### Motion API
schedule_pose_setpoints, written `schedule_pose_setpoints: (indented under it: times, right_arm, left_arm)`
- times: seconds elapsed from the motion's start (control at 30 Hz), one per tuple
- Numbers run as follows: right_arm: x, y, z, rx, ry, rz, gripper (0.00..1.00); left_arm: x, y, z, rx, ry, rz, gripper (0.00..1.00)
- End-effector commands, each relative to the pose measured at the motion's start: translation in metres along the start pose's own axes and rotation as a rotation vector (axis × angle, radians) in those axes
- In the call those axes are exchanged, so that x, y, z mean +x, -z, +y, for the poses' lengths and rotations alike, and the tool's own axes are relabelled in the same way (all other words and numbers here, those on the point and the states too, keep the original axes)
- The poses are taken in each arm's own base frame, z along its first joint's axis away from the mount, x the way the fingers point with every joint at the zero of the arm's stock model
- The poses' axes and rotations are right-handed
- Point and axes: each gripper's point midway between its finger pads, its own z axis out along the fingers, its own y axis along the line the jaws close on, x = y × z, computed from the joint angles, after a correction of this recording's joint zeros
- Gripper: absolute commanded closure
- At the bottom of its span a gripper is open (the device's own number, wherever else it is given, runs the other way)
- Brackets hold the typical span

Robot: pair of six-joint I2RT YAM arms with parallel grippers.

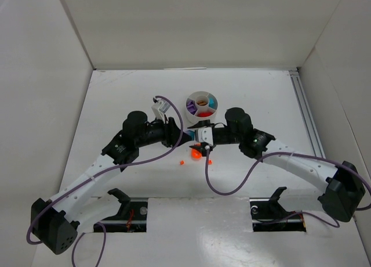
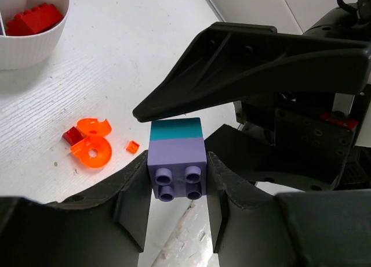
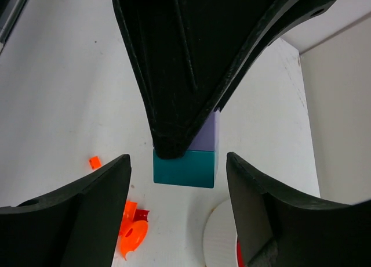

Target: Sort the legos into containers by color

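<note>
A lilac brick (image 2: 177,173) is being pinched by its sides in the closed left gripper (image 2: 177,191), just on the robot's side of the dish (image 1: 215,111). A teal brick (image 2: 175,129) is being carried stuck to its far end, so the pair's long axis is pointing away from the left gripper into the right gripper (image 3: 178,162). That gripper is closing astride the teal half, clear of it on both sides

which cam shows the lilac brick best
Left wrist: the lilac brick sits centre, studs facing the camera, clamped in the left tool. Right wrist shows only one partly hidden side; in top external it is too small to tell.
</note>
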Motion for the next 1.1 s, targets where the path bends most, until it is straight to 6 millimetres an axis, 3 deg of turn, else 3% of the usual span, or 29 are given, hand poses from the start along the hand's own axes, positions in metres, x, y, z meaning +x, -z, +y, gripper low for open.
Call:
schedule_pose_setpoints:
  times: [0.0, 0.03, 0.2, 0.37, 0.5, 0.6, 0.63, 0.73, 0.77, 0.87, 1.07]
  right_arm:
    - [-0.032, -0.001, -0.020, 0.052, 0.018, -0.092, 0.29]
    - [-0.032, -0.001, -0.020, 0.052, 0.018, -0.092, 0.30]
    - [-0.029, -0.001, -0.023, 0.069, 0.017, -0.076, 0.54]
    - [-0.031, -0.001, -0.020, 0.054, 0.009, -0.090, 0.65]
    - [-0.024, 0.002, -0.026, 0.099, 0.006, -0.049, 0.77]
    - [0.003, 0.010, -0.031, 0.150, -0.049, 0.025, 0.79]
    - [0.015, 0.019, -0.043, 0.193, -0.073, 0.056, 0.80]
    - [0.055, 0.034, -0.044, 0.218, -0.164, 0.137, 0.82]
    - [0.074, 0.047, -0.055, 0.262, -0.200, 0.174, 0.83]
    - [0.098, 0.070, -0.067, 0.302, -0.250, 0.223, 0.83]
    - [0.139, 0.078, -0.101, 0.328, -0.274, 0.356, 0.80]
  left_arm:
    - [-0.009, 0.001, -0.007, 0.029, -0.043, -0.042, 1.00]
    - [-0.009, 0.001, -0.007, 0.029, -0.043, -0.042, 1.00]
    - [-0.009, 0.001, -0.007, 0.029, -0.043, -0.042, 1.00]
    - [-0.009, 0.001, -0.007, 0.029, -0.043, -0.042, 1.00]
    - [-0.007, -0.001, 0.004, -0.022, -0.027, -0.040, 1.00]
    - [-0.012, 0.000, 0.016, -0.096, -0.018, -0.062, 1.00]
    - [-0.010, 0.000, 0.020, -0.115, -0.012, -0.060, 1.00]
    - [-0.016, 0.004, 0.027, -0.171, -0.010, -0.086, 1.00]
    - [-0.021, 0.004, 0.027, -0.179, -0.013, -0.100, 1.00]
    - [-0.021, 0.001, 0.036, -0.214, 0.009, -0.093, 1.00]
    - [-0.028, -0.003, 0.063, -0.288, 0.043, -0.095, 1.00]
